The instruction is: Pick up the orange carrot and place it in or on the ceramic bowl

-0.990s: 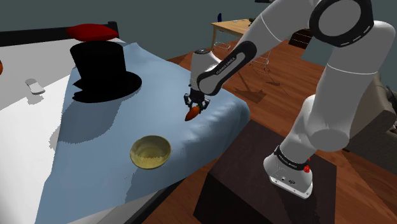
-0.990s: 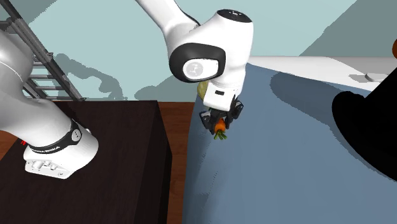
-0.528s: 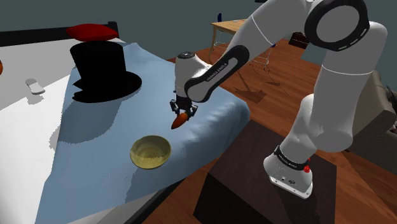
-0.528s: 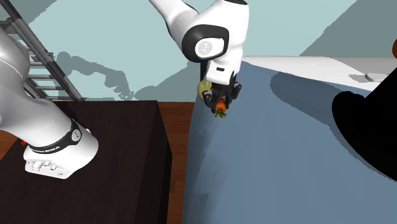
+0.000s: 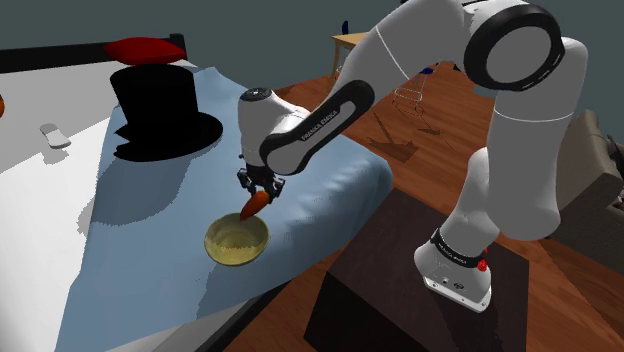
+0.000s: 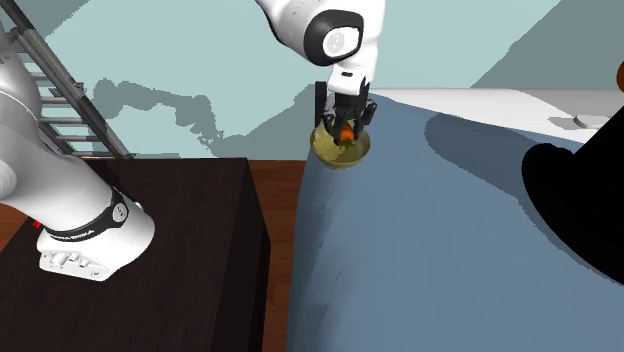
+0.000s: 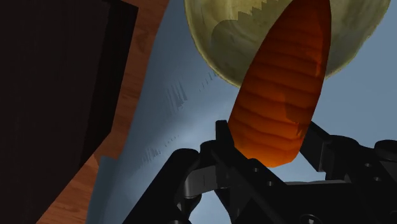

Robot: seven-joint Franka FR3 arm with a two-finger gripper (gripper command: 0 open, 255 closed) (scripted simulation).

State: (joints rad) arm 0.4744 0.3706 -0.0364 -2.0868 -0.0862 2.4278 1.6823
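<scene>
An orange ribbed carrot (image 5: 251, 207) hangs from my black gripper (image 5: 257, 194), which is shut on its upper end. It sits just above the edge of the yellowish bowl (image 5: 236, 241), on the side toward the shoulder view's right. In the second exterior view the gripper (image 6: 345, 124) holds the carrot (image 6: 346, 132) right over the bowl (image 6: 340, 152). In the wrist view both fingers (image 7: 220, 132) clasp the carrot (image 7: 283, 95), and the bowl (image 7: 205, 39) lies beyond its far end.
The bowl rests on a blue blanket (image 5: 150, 210) over a bed. A big black top hat (image 5: 158, 112) stands farther back, with a red pillow (image 5: 145, 48) behind it. The dark stand (image 5: 400, 290) adjoins the bed's edge. A ladder (image 6: 50, 90) leans by the wall.
The arm has carried the carrot toward the shoulder view's left, from the bed's edge to over the bowl. The grip on the carrot has stayed the same.
</scene>
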